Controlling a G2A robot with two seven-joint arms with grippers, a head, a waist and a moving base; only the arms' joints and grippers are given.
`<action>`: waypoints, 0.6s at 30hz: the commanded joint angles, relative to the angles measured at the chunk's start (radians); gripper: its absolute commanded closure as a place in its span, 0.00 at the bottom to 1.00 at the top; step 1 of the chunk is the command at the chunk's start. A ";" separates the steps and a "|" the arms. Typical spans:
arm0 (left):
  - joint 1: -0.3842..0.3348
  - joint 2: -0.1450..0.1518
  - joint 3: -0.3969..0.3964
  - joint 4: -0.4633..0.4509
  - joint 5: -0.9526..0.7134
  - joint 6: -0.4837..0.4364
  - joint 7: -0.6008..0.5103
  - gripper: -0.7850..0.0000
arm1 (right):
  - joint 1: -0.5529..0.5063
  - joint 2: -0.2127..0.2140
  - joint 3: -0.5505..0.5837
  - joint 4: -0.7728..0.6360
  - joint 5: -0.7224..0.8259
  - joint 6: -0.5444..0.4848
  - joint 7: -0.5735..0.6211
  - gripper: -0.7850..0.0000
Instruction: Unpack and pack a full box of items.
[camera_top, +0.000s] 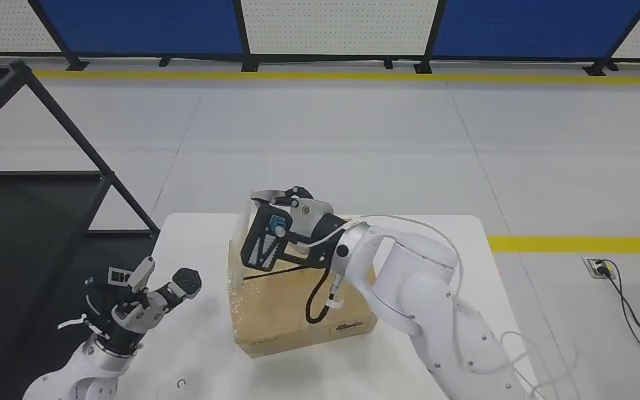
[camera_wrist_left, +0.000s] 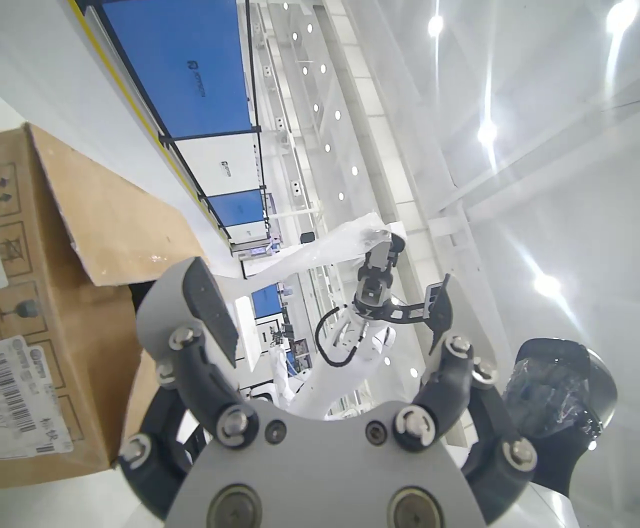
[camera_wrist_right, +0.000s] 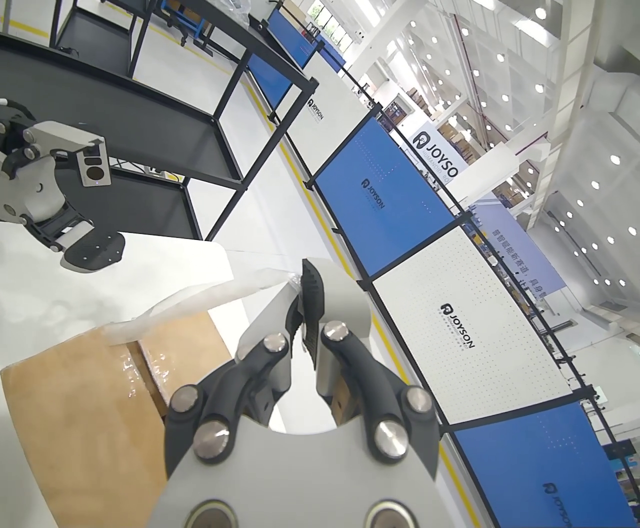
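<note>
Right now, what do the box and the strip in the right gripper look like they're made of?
The box looks like matte brown cardboard, its flap edge raw. The strip in the right gripper seems thin translucent plastic, perhaps tape: crinkled, faintly glossy.

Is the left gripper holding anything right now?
No, the left gripper is open with nothing between its fingers, beside the cardboard box.

Matt brown cardboard box (camera_top: 282, 312), thin translucent plastic film (camera_wrist_right: 200, 296), smooth white table top (camera_top: 210, 352)
</note>
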 joint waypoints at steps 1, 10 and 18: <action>-0.011 0.000 0.005 0.005 -0.004 0.006 0.001 0.00 | 0.001 0.000 0.001 0.009 0.004 -0.007 0.002 1.00; -0.064 -0.003 0.050 0.020 0.004 0.053 -0.006 0.00 | -0.002 0.000 0.000 0.028 0.008 -0.009 0.012 1.00; -0.117 -0.008 0.115 0.059 0.004 0.103 -0.001 0.00 | -0.012 0.000 0.008 0.052 0.026 0.006 -0.001 1.00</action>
